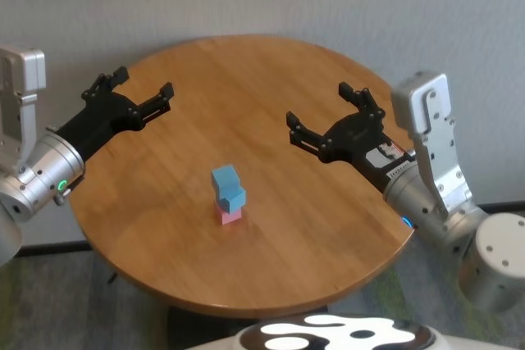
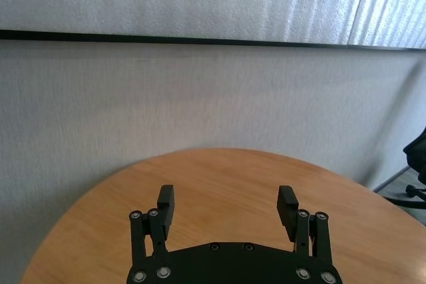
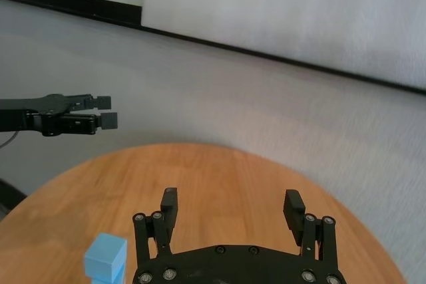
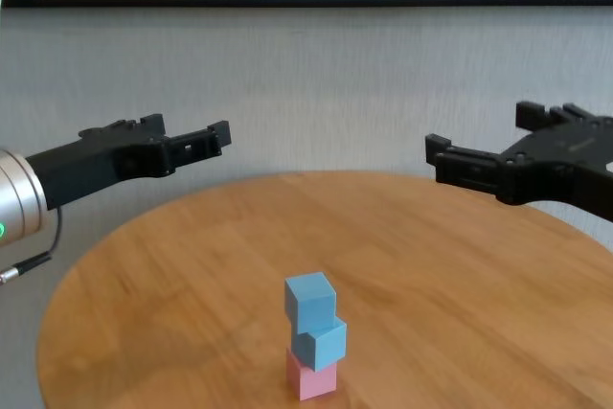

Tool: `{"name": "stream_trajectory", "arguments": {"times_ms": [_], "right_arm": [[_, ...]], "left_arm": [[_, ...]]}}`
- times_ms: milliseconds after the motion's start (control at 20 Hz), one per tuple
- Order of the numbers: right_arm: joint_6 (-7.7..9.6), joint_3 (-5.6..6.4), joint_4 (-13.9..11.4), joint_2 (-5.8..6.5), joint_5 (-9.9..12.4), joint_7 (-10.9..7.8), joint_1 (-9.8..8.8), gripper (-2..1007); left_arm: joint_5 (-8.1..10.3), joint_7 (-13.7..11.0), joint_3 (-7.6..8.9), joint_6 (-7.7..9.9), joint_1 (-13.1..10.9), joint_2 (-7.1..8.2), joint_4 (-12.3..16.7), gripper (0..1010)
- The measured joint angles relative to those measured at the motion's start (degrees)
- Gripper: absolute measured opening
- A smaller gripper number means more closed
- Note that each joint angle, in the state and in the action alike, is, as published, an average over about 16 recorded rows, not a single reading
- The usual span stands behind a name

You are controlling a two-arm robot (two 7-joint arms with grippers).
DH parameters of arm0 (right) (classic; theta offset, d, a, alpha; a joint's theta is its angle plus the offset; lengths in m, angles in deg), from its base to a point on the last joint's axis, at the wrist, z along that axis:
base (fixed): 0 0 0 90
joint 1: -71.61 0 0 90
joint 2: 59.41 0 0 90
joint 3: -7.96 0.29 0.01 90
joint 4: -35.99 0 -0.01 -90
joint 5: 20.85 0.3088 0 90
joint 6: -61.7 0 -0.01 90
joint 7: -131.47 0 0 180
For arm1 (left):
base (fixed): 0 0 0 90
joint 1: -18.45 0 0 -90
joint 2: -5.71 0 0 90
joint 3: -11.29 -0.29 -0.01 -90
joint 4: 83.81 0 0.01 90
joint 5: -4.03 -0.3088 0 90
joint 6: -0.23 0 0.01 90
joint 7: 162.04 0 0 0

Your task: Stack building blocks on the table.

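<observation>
Three cubes stand stacked on the round wooden table (image 1: 271,88): a pale pink cube (image 1: 230,215) at the bottom, a light blue cube (image 1: 233,198) on it, and a second light blue cube (image 1: 225,178) on top, each turned a little. The stack also shows in the chest view (image 4: 313,334). My left gripper (image 1: 139,94) is open and empty, raised over the table's left part. My right gripper (image 1: 321,114) is open and empty, raised over the right part. Both are well away from the stack.
A grey wall (image 4: 316,93) with a dark strip runs behind the table. The table's near edge (image 1: 246,305) lies just in front of my body. Bare wood surrounds the stack on all sides.
</observation>
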Motion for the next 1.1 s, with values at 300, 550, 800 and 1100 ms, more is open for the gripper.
{"name": "stream_trajectory", "arguments": {"times_ms": [300,550,800,1100], "right_arm": [[-4.03,-0.52,0.26,0.98,-3.26,-1.09,-0.71,1005],[-5.44,-0.56,0.79,0.84,-4.52,-1.47,-0.68,1005],[-4.92,-0.34,0.98,0.47,-4.48,-1.72,-0.57,1005],[-4.65,-0.25,1.02,0.34,-4.45,-1.71,-0.50,1005]], "left_arm": [[-0.44,0.86,1.00,0.38,-0.52,-0.81,-0.05,1002],[-0.72,1.09,1.50,0.49,-0.69,-1.21,-0.08,1002],[-0.84,1.11,1.68,0.59,-0.74,-1.38,-0.09,1002],[-0.84,1.08,1.67,0.63,-0.74,-1.39,-0.10,1002]]}}
